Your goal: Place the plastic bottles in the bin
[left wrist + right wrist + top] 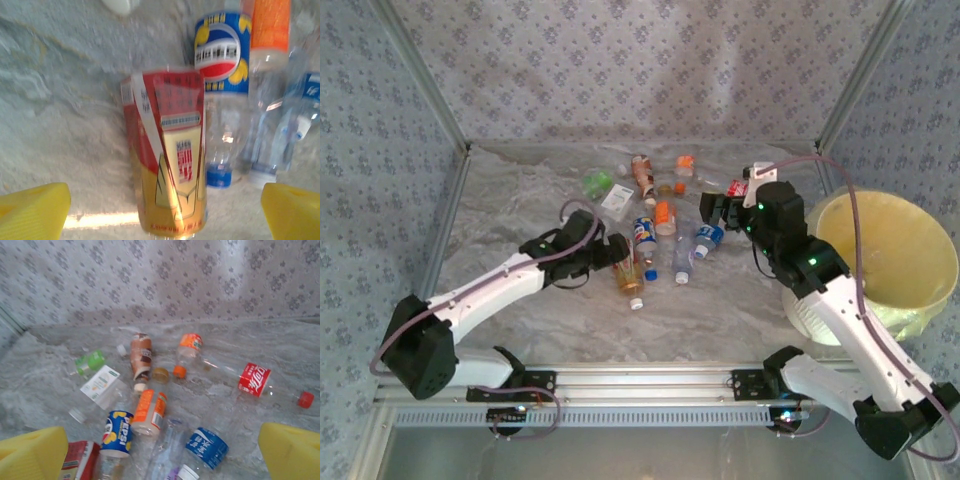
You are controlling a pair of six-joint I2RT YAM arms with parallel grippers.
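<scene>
Several plastic bottles (665, 225) lie scattered on the grey table. A bottle with a red and yellow label (167, 165) lies between the yellow fingers (35, 212) of my left gripper (165, 215), which is open and hangs over it (623, 258). Beside it lie a Pepsi bottle (220, 55) and an orange-labelled one (270, 25). My right gripper (160, 455) is open and empty above a blue-labelled bottle (207, 447), near the cluster's right side (717, 212). The bin (895, 240), white with a yellow liner, stands at the right behind my right arm.
A red-labelled cola bottle (255, 380), a brown bottle (141, 355), a green one (90, 362) and a white-labelled one (100, 385) lie further back. Patterned walls with metal posts (455, 150) enclose the table. A metal rail (650, 380) runs along the near edge.
</scene>
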